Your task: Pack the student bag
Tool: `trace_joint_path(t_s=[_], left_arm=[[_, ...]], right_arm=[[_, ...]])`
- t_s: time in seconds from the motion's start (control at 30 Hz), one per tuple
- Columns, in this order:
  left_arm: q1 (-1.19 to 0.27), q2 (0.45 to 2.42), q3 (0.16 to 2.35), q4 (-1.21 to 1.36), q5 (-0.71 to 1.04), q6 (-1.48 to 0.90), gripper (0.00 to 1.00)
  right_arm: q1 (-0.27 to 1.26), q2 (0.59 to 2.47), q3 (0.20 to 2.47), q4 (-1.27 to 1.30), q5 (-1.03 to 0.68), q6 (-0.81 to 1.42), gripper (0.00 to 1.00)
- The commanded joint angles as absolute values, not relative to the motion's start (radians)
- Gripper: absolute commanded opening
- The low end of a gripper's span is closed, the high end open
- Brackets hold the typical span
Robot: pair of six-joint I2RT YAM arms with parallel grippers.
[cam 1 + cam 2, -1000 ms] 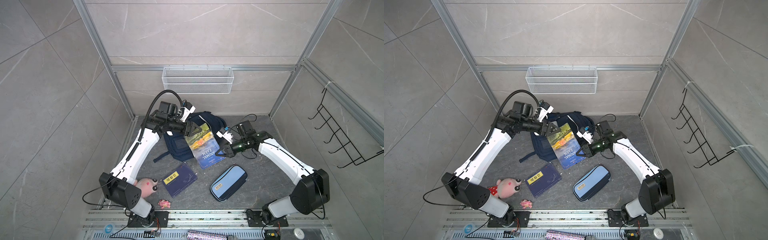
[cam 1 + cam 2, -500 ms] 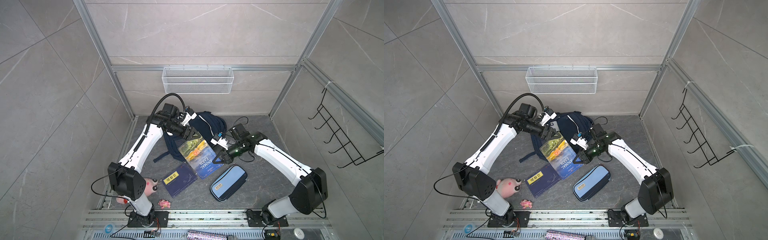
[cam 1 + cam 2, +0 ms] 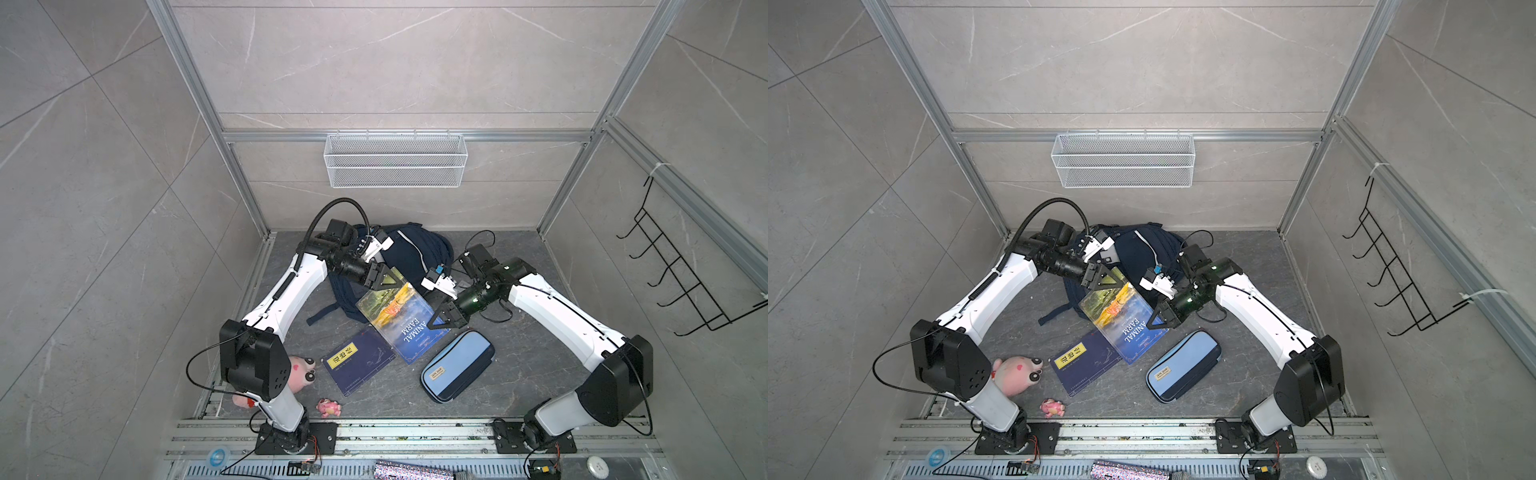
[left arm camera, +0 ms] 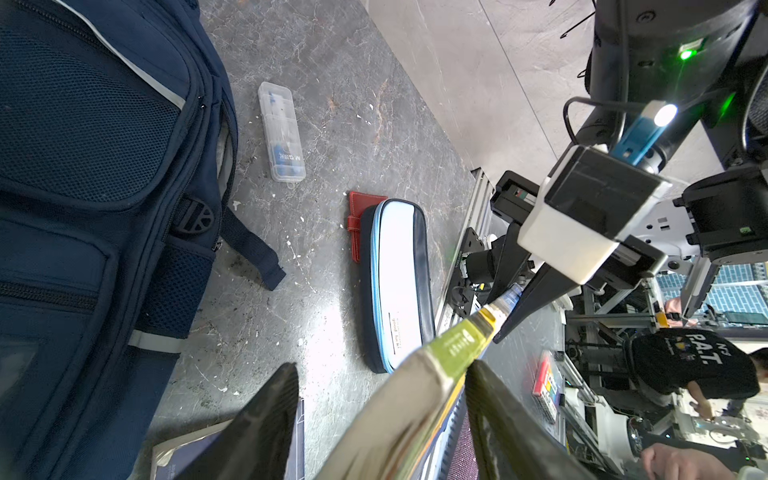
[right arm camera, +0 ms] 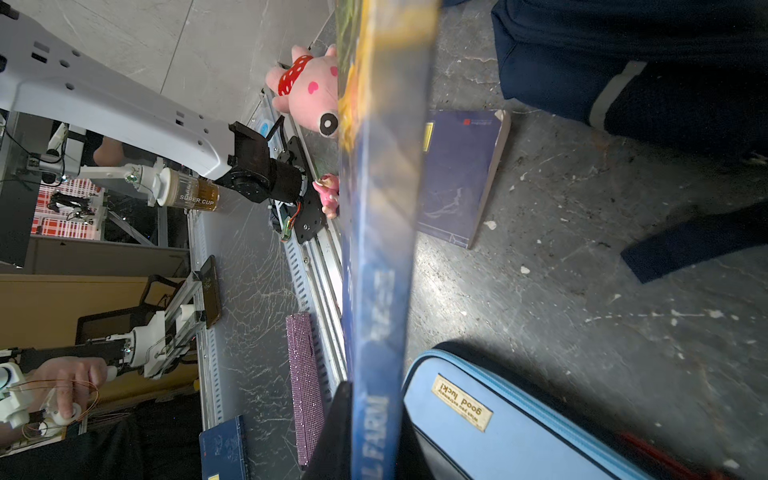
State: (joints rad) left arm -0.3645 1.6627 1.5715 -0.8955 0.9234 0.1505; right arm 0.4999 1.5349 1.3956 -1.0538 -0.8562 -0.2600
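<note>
Right gripper (image 3: 437, 323) pinches shut on the Animal Farm book (image 3: 401, 322) at its side edge, holding it tilted. The left gripper (image 3: 390, 282) straddles the far corner with jaws partly open, probably to steer it. Student bag (image 3: 417, 257) lies just behind the book's far end, its likely destination.

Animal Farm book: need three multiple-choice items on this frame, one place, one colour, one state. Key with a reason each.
1. Where is the Animal Farm book?
A) in the wire basket
B) between the left gripper and the right gripper, by the student bag
C) inside the pencil case

2. What colour is the label on the dark-blue book lying flat?
A) red
B) yellow
C) white

3. What is the right gripper doing?
A) open, clear of everything
B) shut on the pencil case
C) shut on the Animal Farm book

Key:
1 B, both top views show it spanning the two grippers.
2 B, a yellow strip shows on its cover.
3 C, its fingers pinch the book's corner in the right wrist view.
</note>
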Motion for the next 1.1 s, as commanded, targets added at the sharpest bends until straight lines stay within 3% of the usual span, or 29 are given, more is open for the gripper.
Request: trace_joint_path(t_s=[0.0, 0.27, 0.33, 0.4, 0.5, 0.57, 0.63, 0.83, 1.07], left_arm=[[-0.379, 1.611, 1.558, -0.934, 1.015, 0.158, 0.54], [-0.374, 1.589, 1.549, -0.913, 1.03, 0.132, 0.0], [-0.374, 1.581, 1.541, -0.887, 1.035, 0.111, 0.0], [-0.372, 1.561, 1.515, -0.829, 1.036, 0.067, 0.0], [-0.347, 1.506, 1.44, -0.661, 1.03, -0.06, 0.0], [-0.327, 1.472, 1.39, -0.535, 1.011, -0.171, 0.0], [-0.302, 1.449, 1.356, -0.436, 0.988, -0.266, 0.0], [-0.272, 1.444, 1.306, -0.176, 0.981, -0.544, 0.0], [-0.267, 1.451, 1.284, -0.018, 0.967, -0.729, 0.0]], right_arm=[[0.5, 1.542, 1.471, -0.975, -0.906, -0.305, 0.0], [0.5, 1.523, 1.481, -0.942, -0.77, -0.298, 0.0], [0.5, 1.511, 1.481, -0.907, -0.732, -0.279, 0.0], [0.498, 1.502, 1.48, -0.879, -0.688, -0.253, 0.06], [0.487, 1.471, 1.463, -0.808, -0.634, -0.193, 0.29], [0.468, 1.425, 1.424, -0.717, -0.586, -0.106, 0.54], [0.408, 1.37, 1.366, -0.588, -0.614, 0.011, 0.71], [0.196, 1.234, 1.125, -0.233, -0.772, 0.365, 0.81], [0.179, 1.212, 0.975, -0.1, -0.934, 0.443, 0.85]])
